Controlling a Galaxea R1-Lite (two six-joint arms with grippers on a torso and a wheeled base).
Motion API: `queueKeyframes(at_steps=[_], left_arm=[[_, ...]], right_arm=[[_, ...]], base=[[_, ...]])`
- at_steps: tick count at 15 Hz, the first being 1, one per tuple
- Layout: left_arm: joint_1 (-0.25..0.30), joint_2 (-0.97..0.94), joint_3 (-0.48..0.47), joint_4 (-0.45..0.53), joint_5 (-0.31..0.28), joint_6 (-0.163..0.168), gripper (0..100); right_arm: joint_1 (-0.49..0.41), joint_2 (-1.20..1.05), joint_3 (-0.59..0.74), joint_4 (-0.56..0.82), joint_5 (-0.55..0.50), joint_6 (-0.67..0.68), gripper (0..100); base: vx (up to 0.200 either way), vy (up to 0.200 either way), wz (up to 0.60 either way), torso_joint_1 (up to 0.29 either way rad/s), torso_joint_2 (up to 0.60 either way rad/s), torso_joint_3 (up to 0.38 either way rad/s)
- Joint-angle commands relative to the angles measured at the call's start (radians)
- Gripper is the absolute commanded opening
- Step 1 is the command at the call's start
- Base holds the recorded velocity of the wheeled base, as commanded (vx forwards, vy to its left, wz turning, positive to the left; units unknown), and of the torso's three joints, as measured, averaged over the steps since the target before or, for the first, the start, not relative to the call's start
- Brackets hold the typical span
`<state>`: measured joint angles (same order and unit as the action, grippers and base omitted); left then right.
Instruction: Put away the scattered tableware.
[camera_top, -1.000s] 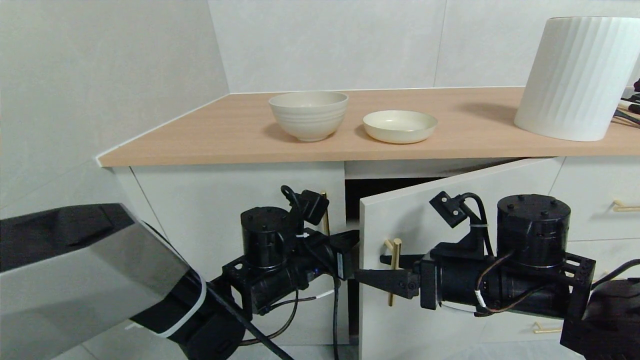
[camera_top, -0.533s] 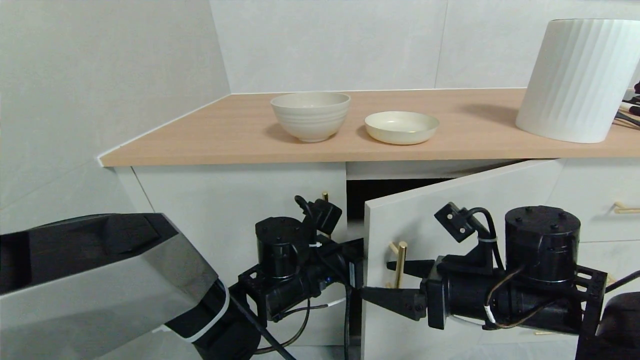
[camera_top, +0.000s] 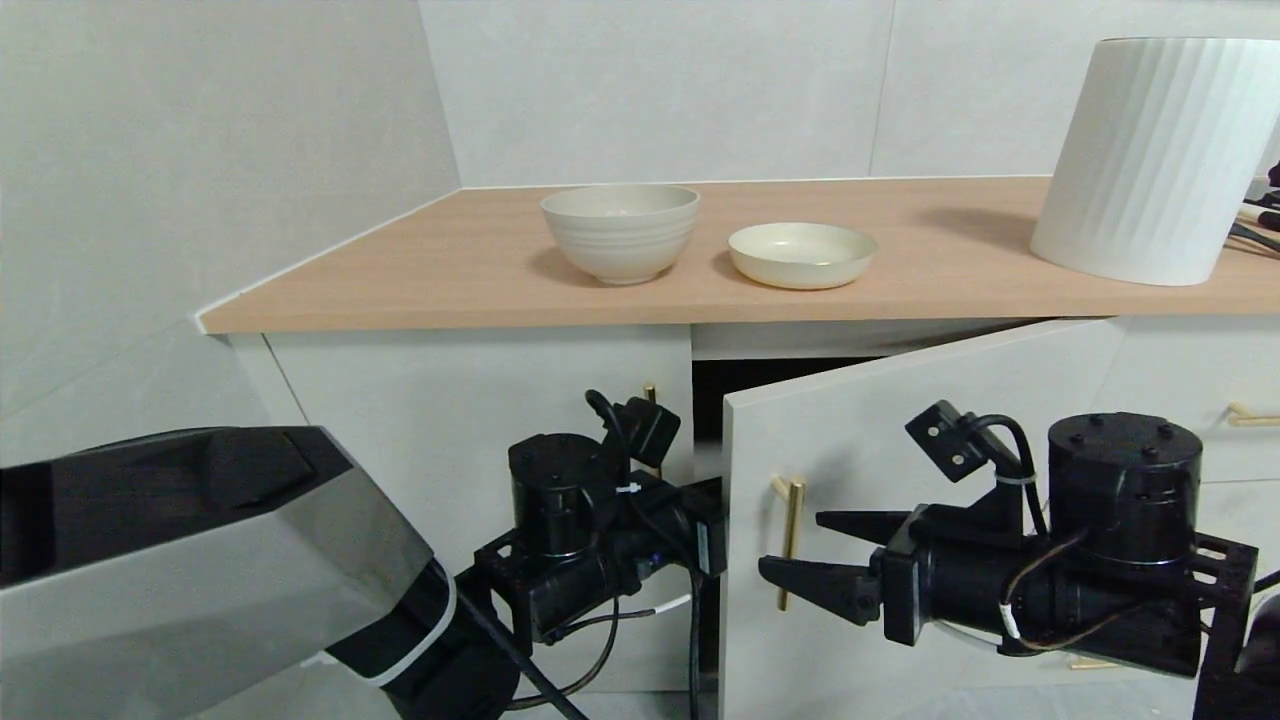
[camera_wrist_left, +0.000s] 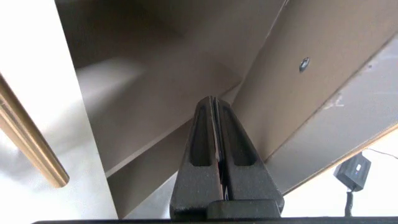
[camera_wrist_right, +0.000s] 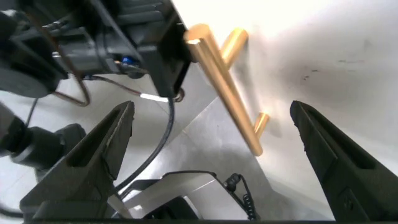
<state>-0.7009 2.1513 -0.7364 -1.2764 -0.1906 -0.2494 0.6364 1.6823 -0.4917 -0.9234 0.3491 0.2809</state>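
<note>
A ribbed cream bowl (camera_top: 620, 232) and a shallow cream plate (camera_top: 802, 254) stand side by side on the wooden counter (camera_top: 450, 280). Below them a white cabinet door (camera_top: 900, 400) stands ajar, with a gold bar handle (camera_top: 793, 540) (camera_wrist_right: 227, 87). My right gripper (camera_top: 798, 546) (camera_wrist_right: 211, 107) is open in front of that handle, one finger on each side of it, not touching. My left gripper (camera_wrist_left: 213, 106) is shut on nothing and points into the dark cabinet through the gap beside the door's edge.
A tall white ribbed container (camera_top: 1160, 150) stands on the counter at the right, with dark utensils (camera_top: 1262, 215) behind it. A closed door with a gold handle (camera_top: 650, 395) is left of the gap. A drawer handle (camera_top: 1250, 412) is at the right. A tiled wall bounds the left.
My right gripper has drawn back to the right, so its fingertips no longer reach as far past the handle, and its fingers stand wider apart. The camera shifted slightly at first.
</note>
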Motion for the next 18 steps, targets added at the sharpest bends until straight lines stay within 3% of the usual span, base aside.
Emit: queueKeyframes(at_steps=[1,4,6,11,14,16,18], left_arm=[[0.001,-0.03,0.018,-0.009,-0.001,0.001,0],[0.0,-0.057,0.035,-0.009,-0.024,0.001,0],[0.0,-0.048,0.034,-0.008,-0.024,0.001,0],[-0.006,-0.036,0.029,-0.003,-0.035,0.001,0],[-0.011,-0.034,0.026,0.0,-0.058,0.001,0],[-0.011,-0.016,-0.009,0.003,-0.058,0.001,0],[-0.011,-0.018,-0.064,0.071,-0.056,0.001,0]], right_arm=[[-0.007,-0.119,0.041,0.064,-0.001,0.003,100],[-0.009,-0.28,0.051,0.293,0.004,0.006,100],[-0.007,-0.32,0.056,0.365,0.021,0.006,100],[-0.009,-0.36,0.087,0.368,0.04,0.006,100],[-0.006,-0.4,0.088,0.373,0.045,0.006,100],[-0.006,-0.401,0.087,0.385,0.045,0.006,100],[-0.004,-0.401,0.091,0.385,0.047,0.006,100]], base=[[0.0,0.0,0.0,0.0,0.0,0.0],[0.0,0.0,0.0,0.0,0.0,0.0],[0.0,0.0,0.0,0.0,0.0,0.0],[0.0,0.0,0.0,0.0,0.0,0.0],[-0.2,0.0,0.0,0.006,0.0,0.001],[-0.1,0.0,0.0,0.006,0.0,0.001],[0.0,0.0,0.0,0.0,0.0,0.0]])
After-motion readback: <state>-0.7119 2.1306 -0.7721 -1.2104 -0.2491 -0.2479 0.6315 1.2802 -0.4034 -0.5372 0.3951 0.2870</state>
